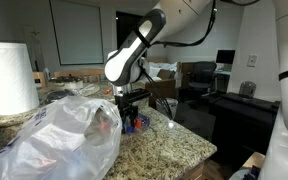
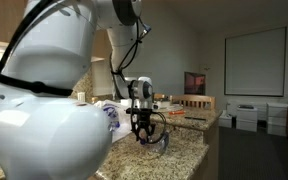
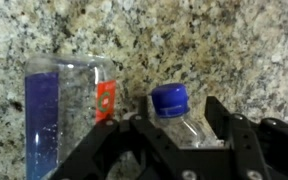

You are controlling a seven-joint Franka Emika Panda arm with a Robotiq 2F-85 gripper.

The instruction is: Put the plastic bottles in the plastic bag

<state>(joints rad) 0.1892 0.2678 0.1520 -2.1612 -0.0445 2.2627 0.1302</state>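
In the wrist view my gripper (image 3: 176, 130) is closing around a clear plastic bottle with a blue cap (image 3: 170, 100) that lies on the granite counter, one finger on each side of its shoulder. A second clear bottle (image 3: 64, 110) with a blue label and a red patch lies just to its left, apart from the fingers. In both exterior views the gripper (image 1: 132, 112) (image 2: 142, 128) is down at the counter. The crinkly translucent plastic bag (image 1: 54, 135) lies right beside it and also shows behind the arm (image 2: 106, 116).
A white paper towel roll (image 1: 9, 78) stands behind the bag. The granite counter (image 1: 174, 150) ends at an edge close to the gripper. Desks, chairs and monitors fill the room beyond. The robot's white body (image 2: 34, 110) blocks much of an exterior view.
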